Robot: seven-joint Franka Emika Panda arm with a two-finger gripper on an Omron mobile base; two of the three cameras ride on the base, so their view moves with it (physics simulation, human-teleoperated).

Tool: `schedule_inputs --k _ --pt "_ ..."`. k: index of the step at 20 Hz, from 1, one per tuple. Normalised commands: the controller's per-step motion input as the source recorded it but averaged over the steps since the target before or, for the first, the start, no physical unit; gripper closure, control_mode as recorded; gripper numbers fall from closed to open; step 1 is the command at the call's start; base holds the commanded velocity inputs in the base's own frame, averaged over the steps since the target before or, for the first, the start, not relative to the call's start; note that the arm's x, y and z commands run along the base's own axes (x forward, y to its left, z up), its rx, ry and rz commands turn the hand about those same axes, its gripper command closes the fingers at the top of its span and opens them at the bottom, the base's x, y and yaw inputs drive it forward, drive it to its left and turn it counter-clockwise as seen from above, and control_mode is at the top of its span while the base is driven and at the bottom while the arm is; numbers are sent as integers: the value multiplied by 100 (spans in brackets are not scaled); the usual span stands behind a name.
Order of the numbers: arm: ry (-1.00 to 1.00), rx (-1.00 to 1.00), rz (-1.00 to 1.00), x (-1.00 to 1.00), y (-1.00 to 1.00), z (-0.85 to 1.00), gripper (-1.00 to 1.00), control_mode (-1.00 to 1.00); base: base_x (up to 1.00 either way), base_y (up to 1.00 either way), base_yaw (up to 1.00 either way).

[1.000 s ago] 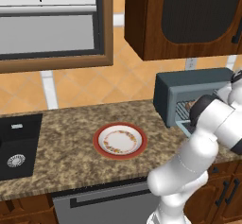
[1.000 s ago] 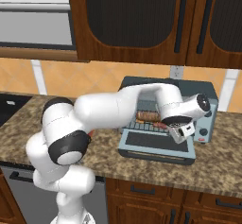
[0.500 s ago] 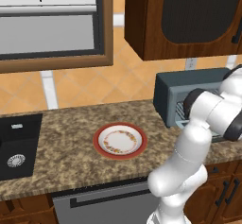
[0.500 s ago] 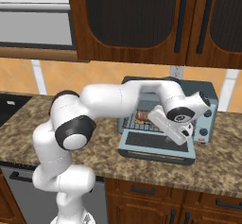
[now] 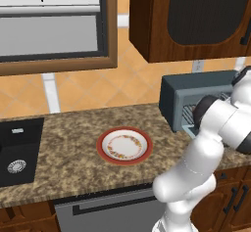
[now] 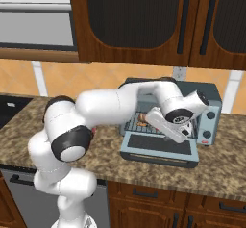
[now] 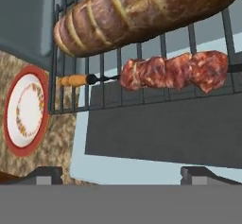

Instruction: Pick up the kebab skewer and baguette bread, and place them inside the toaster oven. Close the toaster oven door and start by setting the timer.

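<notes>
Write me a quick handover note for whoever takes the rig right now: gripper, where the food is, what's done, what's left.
Gripper: open, holding nothing, in front of the toaster oven.
Baguette bread: lying on the wire rack inside the oven.
Kebab skewer: on the same rack, beside the loaf and nearer the door.
Toaster oven door: dropped open, flat over the counter.
Plate: on the counter, nothing on it.
Done: both foods are in the oven.
Left: close the door, then set the timer on the control panel.
</notes>
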Motion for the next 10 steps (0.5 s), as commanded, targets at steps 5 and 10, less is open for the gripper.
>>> schedule_inputs --k 5,10 --pt "-60 -23 0 -12 58 -8 -100 -100 0 0 0" --pt "-43 -29 0 0 28 -29 -100 -100 0 0 0"
